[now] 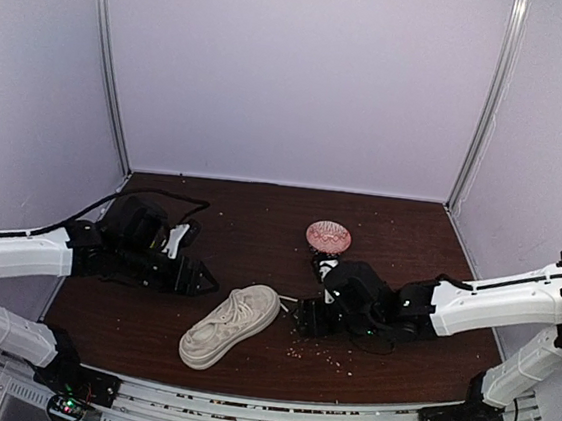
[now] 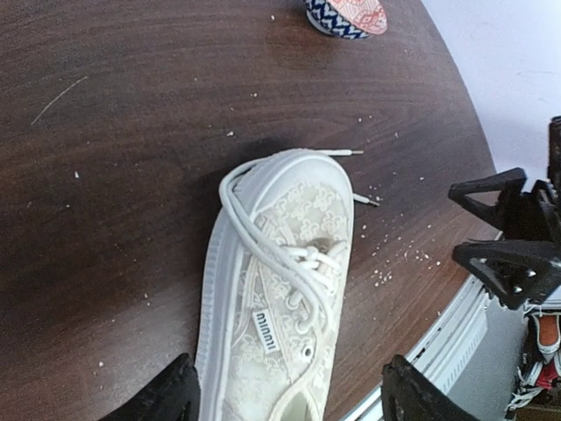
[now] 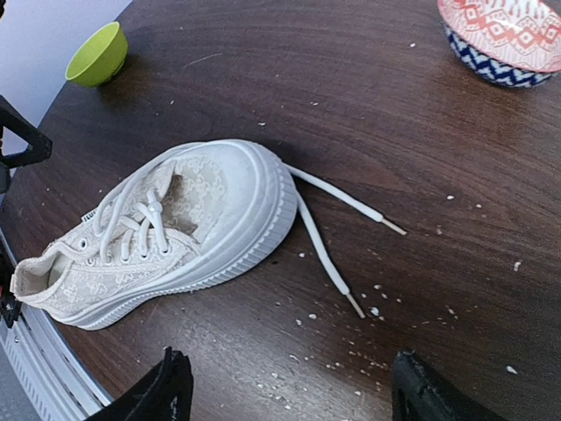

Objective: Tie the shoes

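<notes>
The cream shoe (image 1: 232, 326) lies on the dark table, toe toward the right arm. In the left wrist view its laces (image 2: 289, 254) cross over the tongue, with a small knot near the toe end. Two loose lace ends (image 3: 337, 200) trail from under the toe onto the table. My left gripper (image 1: 203, 281) (image 2: 289, 399) is open, its black fingertips (image 2: 166, 395) standing either side of the shoe's (image 2: 280, 289) heel half with nothing held. My right gripper (image 1: 305, 319) (image 3: 294, 395) is open over bare wood just short of the shoe's (image 3: 175, 228) toe and the lace tips.
A pink patterned bowl (image 1: 328, 237) (image 3: 504, 39) stands behind the right gripper. A small green bowl (image 3: 96, 54) sits at the far left of the right wrist view. White crumbs (image 3: 377, 311) dot the wood. The table's metal front edge (image 1: 270, 410) runs close to the shoe's heel.
</notes>
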